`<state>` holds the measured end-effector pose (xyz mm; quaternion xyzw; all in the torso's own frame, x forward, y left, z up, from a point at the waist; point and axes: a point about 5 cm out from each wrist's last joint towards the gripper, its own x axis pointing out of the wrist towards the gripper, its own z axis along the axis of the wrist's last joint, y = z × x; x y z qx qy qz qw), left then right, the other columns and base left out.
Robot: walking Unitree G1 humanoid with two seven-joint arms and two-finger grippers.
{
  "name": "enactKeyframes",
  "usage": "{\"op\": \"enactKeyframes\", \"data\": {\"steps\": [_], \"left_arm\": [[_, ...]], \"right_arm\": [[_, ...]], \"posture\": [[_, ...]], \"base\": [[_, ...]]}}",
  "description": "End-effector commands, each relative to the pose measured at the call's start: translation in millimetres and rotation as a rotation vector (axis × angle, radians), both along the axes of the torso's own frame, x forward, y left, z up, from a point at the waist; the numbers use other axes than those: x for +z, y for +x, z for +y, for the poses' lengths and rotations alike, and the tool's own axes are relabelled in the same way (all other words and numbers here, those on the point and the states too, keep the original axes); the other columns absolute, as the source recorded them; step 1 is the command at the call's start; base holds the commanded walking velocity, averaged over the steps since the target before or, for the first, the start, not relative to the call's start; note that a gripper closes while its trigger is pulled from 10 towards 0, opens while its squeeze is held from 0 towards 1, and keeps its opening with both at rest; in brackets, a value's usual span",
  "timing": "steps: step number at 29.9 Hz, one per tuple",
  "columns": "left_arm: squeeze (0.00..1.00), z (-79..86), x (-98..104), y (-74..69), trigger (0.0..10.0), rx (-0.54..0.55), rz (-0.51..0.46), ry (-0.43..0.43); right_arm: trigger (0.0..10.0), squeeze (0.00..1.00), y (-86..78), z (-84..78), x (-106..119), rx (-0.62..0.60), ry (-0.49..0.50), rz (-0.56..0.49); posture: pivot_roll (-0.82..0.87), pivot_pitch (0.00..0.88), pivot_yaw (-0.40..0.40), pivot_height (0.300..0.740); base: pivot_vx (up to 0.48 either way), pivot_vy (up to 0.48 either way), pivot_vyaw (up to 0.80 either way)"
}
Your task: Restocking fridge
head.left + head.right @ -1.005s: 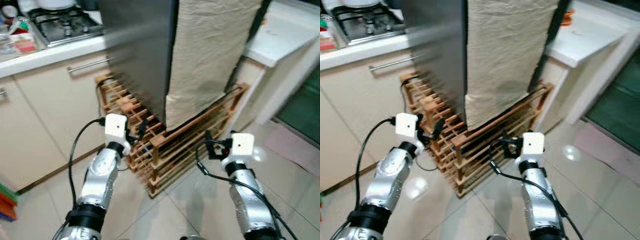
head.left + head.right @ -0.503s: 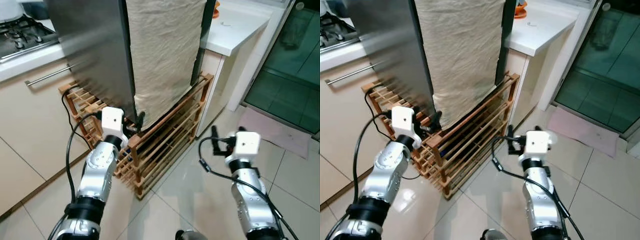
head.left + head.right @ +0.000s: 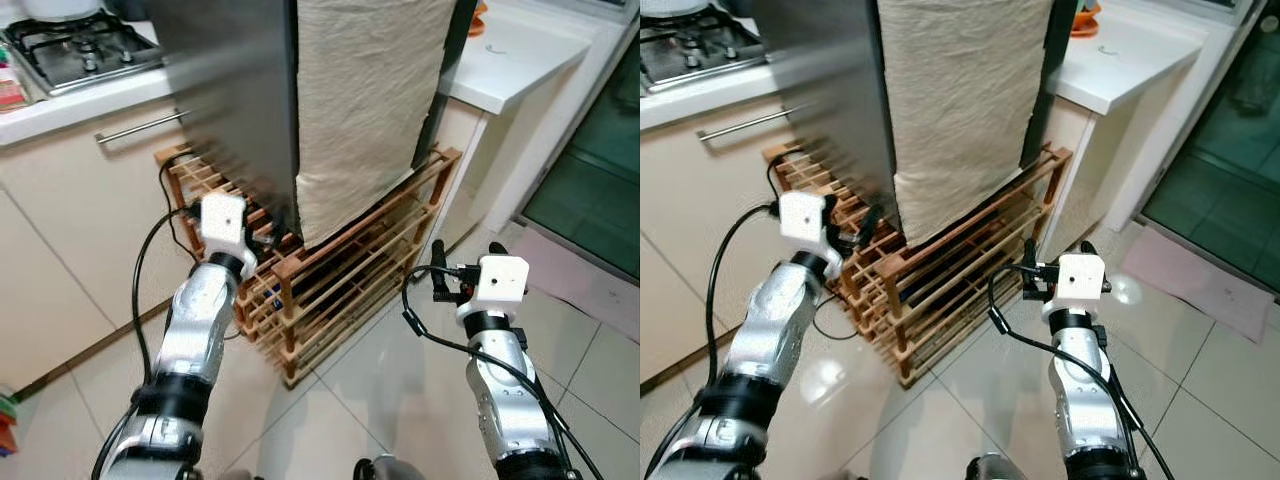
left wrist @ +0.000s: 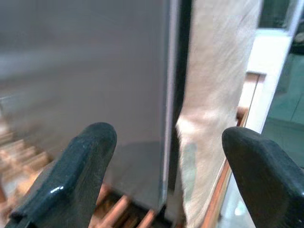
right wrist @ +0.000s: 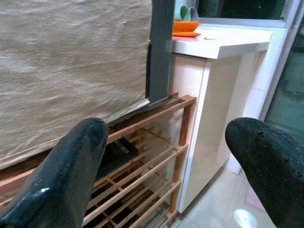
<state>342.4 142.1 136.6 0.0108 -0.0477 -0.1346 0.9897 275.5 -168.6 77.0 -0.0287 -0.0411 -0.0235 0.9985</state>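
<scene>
Glossy pale floor tiles [image 3: 370, 400] reflect ceiling light. A slatted wooden rack [image 3: 350, 270] stands against cream cabinets [image 3: 70, 200]; a white worktop [image 3: 520, 50] juts out beside a dark glass door [image 3: 600, 170].

Two silver arms with black elbow bands; each wrist carries a white camera block trailing looped black cables, and glossy rounded black fingers [image 5: 71, 175]
</scene>
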Motion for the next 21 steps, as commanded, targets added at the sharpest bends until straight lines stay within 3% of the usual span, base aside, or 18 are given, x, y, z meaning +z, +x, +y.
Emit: {"op": "enactKeyframes", "data": {"steps": [1, 5, 9, 13, 14, 15, 16, 18, 21], "left_arm": [[0.0, 0.0, -4, -1.9, 10.0, -0.024, 0.016, 0.014], [0.0, 2.1, -9, -10.0, 10.0, -0.036, 0.023, -0.006], [0.0, 9.1, -10, -27.2, 10.0, -0.067, 0.009, -0.011], [0.0, 30.8, -18, -57.8, 10.0, -0.072, 0.034, 0.051], [0.0, 30.8, -18, -57.8, 10.0, -0.072, 0.034, 0.051], [0.0, 41.2, -29, -74.4, 10.0, -0.055, 0.079, 0.06], [0.0, 42.5, -29, -80.5, 10.0, -0.057, 0.078, 0.043], [0.0, 42.6, -28, -84.2, 10.0, -0.06, 0.074, 0.03], [0.0, 26.9, -8, -80.4, 10.0, -0.056, 0.002, 0.006]], "right_arm": [[10.0, 0.0, 1.0, -2.9, 2, -0.011, -0.008, -0.008], [10.0, 0.0, -0.3, -4.1, 3, -0.023, -0.008, -0.01], [10.0, 0.0, -7.4, -5.8, 24, -0.019, -0.02, -0.06], [10.0, 0.0, -32.2, -10.0, 28, 0.03, -0.016, -0.04], [10.0, 0.0, -32.2, -10.0, 28, 0.03, -0.016, -0.04], [10.0, 0.0, -43.5, -10.6, 25, 0.057, -0.026, -0.019], [10.0, 0.0, -46.5, -11.4, 25, 0.059, -0.029, -0.016], [10.0, 0.0, -48.2, -11.9, 25, 0.058, -0.03, -0.012], [10.0, 0.0, -46.0, -11.9, 36, 0.044, -0.034, -0.044]], "posture": [[-0.04, 0.0, 0.008, 0.707], [-0.04, 0.0, 0.01, 0.707], [-0.04, 0.0, 0.011, 0.707], [-0.04, 0.0, 0.011, 0.707], [-0.04, 0.0, 0.011, 0.707], [-0.04, 0.0, 0.007, 0.707], [-0.04, 0.0, 0.005, 0.707], [-0.04, 0.0, 0.004, 0.707], [-0.03, 0.0, -0.004, 0.707]], "base": [[0.0, 0.0, 0.0], [0.0, 0.0, 0.0], [0.0, 0.0, 0.0], [0.0, 0.0, 0.0], [0.0, 0.0, 0.0], [0.0, 0.0, 0.0], [0.0, 0.0, 0.0], [0.0, 0.0, 0.0], [0.0, 0.0, 0.0]]}}
